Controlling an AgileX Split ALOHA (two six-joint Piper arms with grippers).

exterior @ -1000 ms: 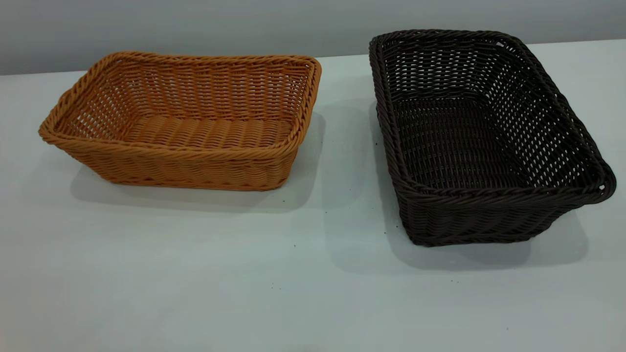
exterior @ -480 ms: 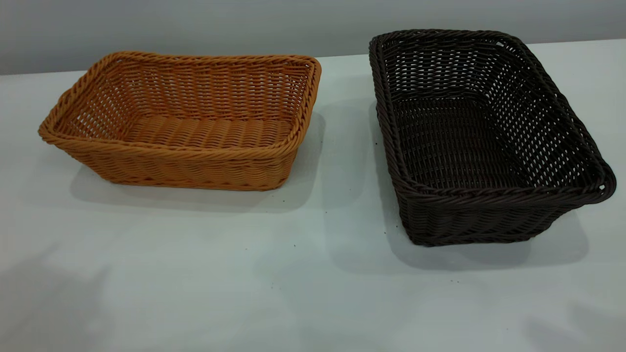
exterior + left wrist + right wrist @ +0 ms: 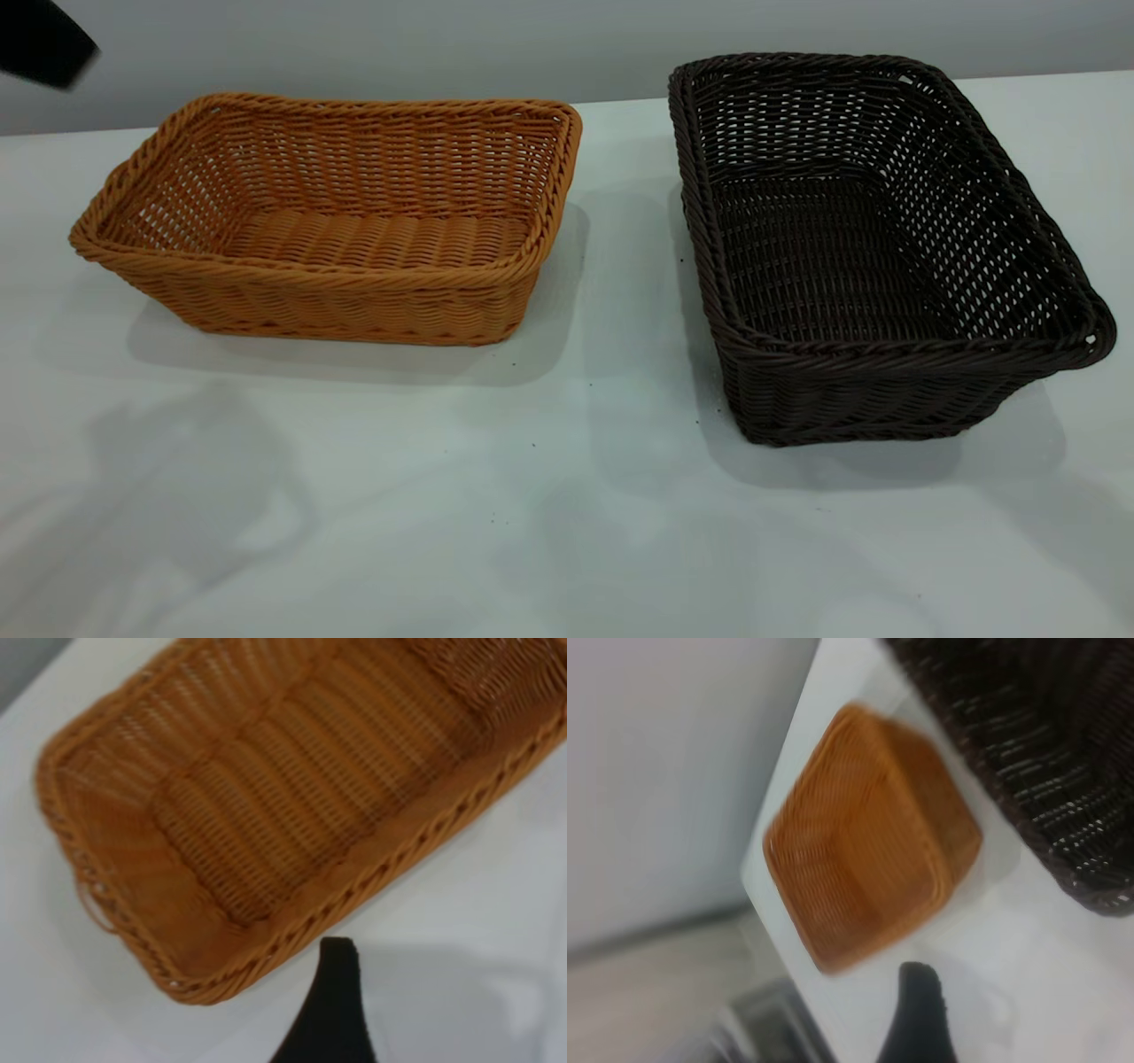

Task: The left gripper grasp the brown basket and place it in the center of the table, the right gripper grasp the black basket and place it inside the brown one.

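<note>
left tool (image 3: 40, 40) above brown basket (image 3: 337, 221); opening state cannot be determined. risk: the braided rim slips on grasp, or the move knocks black basket (image 3: 877, 239).

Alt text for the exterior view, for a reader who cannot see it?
Two empty wicker baskets stand apart on a white table: the brown basket at left, the black basket at right. A dark part of the left arm shows at the upper-left corner.

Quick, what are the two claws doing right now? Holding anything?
Left gripper: above the table near the brown basket, holding nothing; open or closed cannot be told.
Right gripper: near the black basket, holding nothing; cannot be told.
</note>
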